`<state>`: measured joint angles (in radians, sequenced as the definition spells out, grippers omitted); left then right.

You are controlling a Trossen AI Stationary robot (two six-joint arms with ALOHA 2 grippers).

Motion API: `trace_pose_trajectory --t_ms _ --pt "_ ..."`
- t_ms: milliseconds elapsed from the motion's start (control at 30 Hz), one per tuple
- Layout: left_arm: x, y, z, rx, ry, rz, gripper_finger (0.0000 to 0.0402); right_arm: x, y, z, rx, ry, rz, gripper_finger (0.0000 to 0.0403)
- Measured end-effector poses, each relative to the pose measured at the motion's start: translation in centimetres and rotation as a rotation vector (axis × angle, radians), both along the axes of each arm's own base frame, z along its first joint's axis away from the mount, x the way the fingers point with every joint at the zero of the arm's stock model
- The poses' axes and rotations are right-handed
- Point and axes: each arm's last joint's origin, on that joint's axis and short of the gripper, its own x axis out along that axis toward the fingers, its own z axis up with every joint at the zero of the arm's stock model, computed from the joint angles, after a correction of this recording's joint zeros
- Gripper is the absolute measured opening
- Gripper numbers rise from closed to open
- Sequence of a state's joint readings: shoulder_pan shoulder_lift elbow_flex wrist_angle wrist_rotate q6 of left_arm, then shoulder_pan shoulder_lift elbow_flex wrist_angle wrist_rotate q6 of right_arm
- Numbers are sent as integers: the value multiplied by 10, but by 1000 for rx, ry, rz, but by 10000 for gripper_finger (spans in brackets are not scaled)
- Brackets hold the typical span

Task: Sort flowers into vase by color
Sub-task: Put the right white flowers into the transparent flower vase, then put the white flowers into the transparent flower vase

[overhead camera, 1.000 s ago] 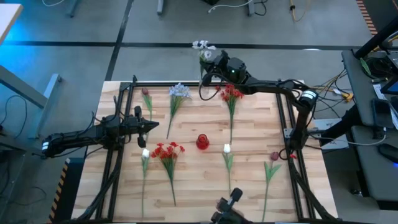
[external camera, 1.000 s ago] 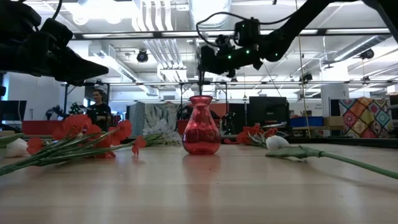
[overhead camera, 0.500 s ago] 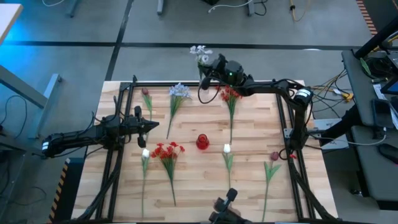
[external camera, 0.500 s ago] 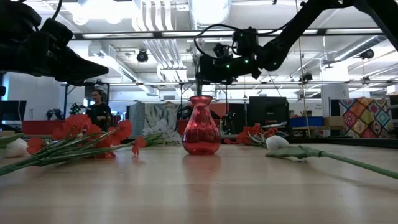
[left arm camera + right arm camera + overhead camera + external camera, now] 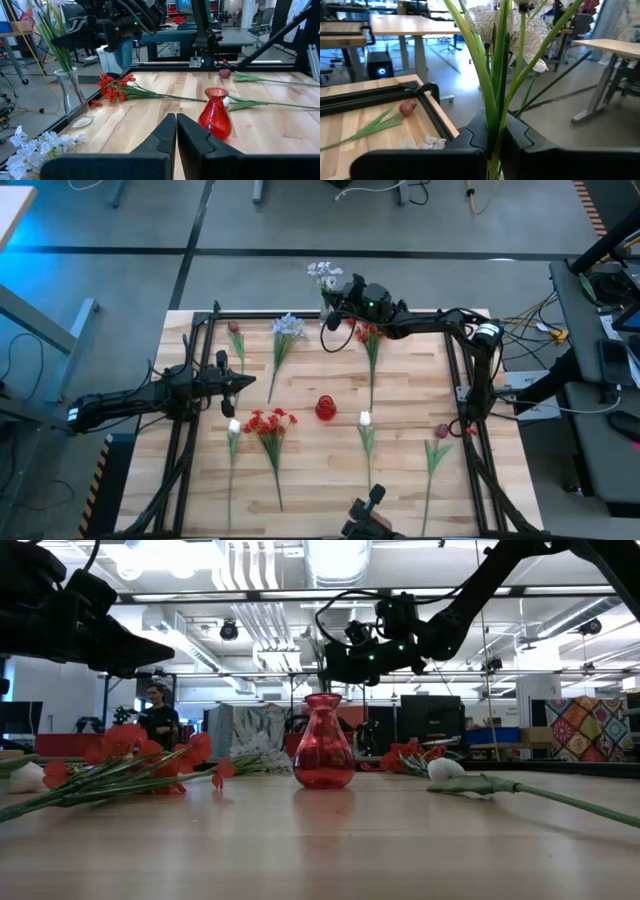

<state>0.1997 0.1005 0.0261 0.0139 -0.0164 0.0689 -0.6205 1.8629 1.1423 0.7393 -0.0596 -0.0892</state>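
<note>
My right gripper (image 5: 334,292) hangs over the table's far edge, shut on a white-blossomed flower (image 5: 322,272) that stands upright. The flower's stem runs down into a clear glass vase (image 5: 74,97). A red vase (image 5: 325,408) stands mid-table. Lying flat on the wood are a pale-blue flower (image 5: 288,327), two red clusters (image 5: 372,332) (image 5: 268,421), two white buds (image 5: 233,426) (image 5: 365,419) and two dark pink buds (image 5: 234,328) (image 5: 441,430). My left gripper (image 5: 245,383) waits shut at the table's left, above the wood. My right gripper pinches the flower's green stem and leaves (image 5: 496,107) between its two fingers, below the blossom (image 5: 490,20). The fingers lie level, across the upright stem, coming from the table's right. The flower stands upright, and its lower stem (image 5: 62,57) reaches down into the clear vase.
A black metal frame (image 5: 455,370) runs round the tabletop. The low-view camera (image 5: 365,510) sits at the near edge. Bare wood lies between the red vase and the far row of flowers. A person (image 5: 158,715) stands in the room behind.
My right gripper has gone down, still shut on the white flower, which has sunk with it and stays upright over the clear vase. My left arm has kept still.
</note>
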Motion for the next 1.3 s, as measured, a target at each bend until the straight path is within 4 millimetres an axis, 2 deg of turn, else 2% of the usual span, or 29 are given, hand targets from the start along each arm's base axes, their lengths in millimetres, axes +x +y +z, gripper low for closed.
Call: trace_pose_trajectory --t_ms 200,500,733,1000,1167,1300 --pt "0 0 0 0 0 1 0 0 -2 2 -4 -5 -61 43" --pt "0 0 0 0 1 0 0 -2 0 9 39 0 -62 136" --pt "0 0 0 0 0 1 0 -13 8 28 74 70 -57 184" --pt "0 0 0 0 1 0 0 -28 20 47 93 191 -25 198" --pt "0 0 0 0 0 0 0 -36 28 43 29 282 26 190" --pt "0 0 0 0 0 0 0 -49 37 33 0 338 42 169"
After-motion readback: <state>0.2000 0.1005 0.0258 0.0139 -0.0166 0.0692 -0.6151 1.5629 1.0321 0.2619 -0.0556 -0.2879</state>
